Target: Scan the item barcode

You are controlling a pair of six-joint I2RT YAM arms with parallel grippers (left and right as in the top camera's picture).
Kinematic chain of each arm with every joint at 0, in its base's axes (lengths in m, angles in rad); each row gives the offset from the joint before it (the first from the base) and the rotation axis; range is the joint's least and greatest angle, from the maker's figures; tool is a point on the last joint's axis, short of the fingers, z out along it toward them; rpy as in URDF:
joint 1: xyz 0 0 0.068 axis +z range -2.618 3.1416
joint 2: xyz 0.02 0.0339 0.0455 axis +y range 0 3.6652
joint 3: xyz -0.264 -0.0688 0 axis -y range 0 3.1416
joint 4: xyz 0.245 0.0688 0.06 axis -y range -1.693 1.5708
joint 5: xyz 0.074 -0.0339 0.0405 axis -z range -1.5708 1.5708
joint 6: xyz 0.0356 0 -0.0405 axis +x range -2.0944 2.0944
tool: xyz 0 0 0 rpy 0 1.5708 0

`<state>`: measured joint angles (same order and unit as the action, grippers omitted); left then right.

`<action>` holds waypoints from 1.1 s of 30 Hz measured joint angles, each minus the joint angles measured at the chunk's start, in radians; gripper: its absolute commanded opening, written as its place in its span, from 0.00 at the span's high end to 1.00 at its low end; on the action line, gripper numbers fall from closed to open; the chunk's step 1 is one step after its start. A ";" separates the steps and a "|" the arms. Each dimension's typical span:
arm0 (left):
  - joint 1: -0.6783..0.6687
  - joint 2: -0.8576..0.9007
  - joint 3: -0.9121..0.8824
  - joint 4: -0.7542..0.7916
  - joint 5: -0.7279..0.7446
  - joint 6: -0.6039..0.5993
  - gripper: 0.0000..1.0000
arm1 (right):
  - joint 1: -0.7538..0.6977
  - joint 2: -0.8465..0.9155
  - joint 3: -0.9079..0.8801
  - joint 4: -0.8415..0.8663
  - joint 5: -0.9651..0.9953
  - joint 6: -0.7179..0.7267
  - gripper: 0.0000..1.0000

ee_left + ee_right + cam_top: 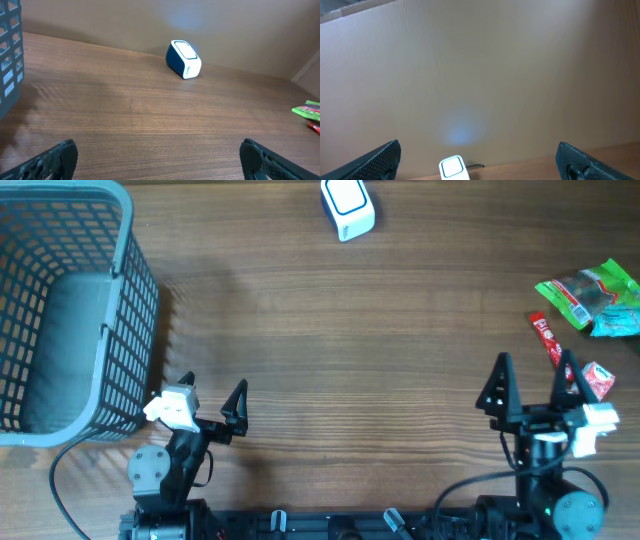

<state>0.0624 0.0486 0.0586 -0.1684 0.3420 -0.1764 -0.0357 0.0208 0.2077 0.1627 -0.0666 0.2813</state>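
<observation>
**Surface and room.** The work surface is a wood-grain table [350,330]. At its near edge stand the two arm bases. On the left side a grey mesh basket [135,290] runs from beside the left arm to the far corner. On the right side, just beyond the right arm, the snack items lie in a loose group: a small red-and-white packet [598,378] nearest, a red stick packet [545,335] behind it, then a teal packet [618,323] and a green packet [588,288] farthest. At the far edge, near centre, sits a white-and-blue barcode scanner [347,207], well apart from the items. A plain beige wall [480,75] rises behind the table.

**Left gripper** [213,382]. Jaws spread wide. Nothing lies between them. It sits just beside the basket's near corner.

**Right gripper** [535,362]. Jaws spread wide, holding nothing. From above, its right finger overlaps the near end of the red stick packet; contact cannot be confirmed. The wrist view faces the wall, with the scanner at its lower edge.
</observation>
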 measured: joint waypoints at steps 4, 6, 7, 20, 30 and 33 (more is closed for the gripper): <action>0.000 0.000 0.000 0.000 0.000 0.000 0.00 | 0.007 -0.002 -0.097 0.048 0.024 -0.005 0.00; 0.000 0.000 0.000 0.000 0.000 0.000 0.00 | 0.007 -0.002 -0.149 0.050 0.034 -0.020 0.00; 0.000 0.000 0.000 0.000 0.000 0.000 0.00 | 0.007 -0.002 -0.175 0.047 0.042 -0.026 0.00; 0.000 0.000 0.000 0.000 0.000 0.000 0.00 | 0.048 -0.005 -0.201 -0.159 0.075 -0.124 0.00; 0.000 0.000 0.000 0.000 0.000 0.000 0.00 | 0.050 -0.005 -0.201 -0.159 0.075 -0.127 0.00; 0.000 0.000 0.000 0.000 0.000 0.000 0.00 | 0.050 -0.005 -0.201 -0.159 0.075 -0.127 0.00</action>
<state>0.0628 0.0486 0.0586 -0.1684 0.3420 -0.1764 0.0147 0.0154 0.0063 0.0032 0.0082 0.1543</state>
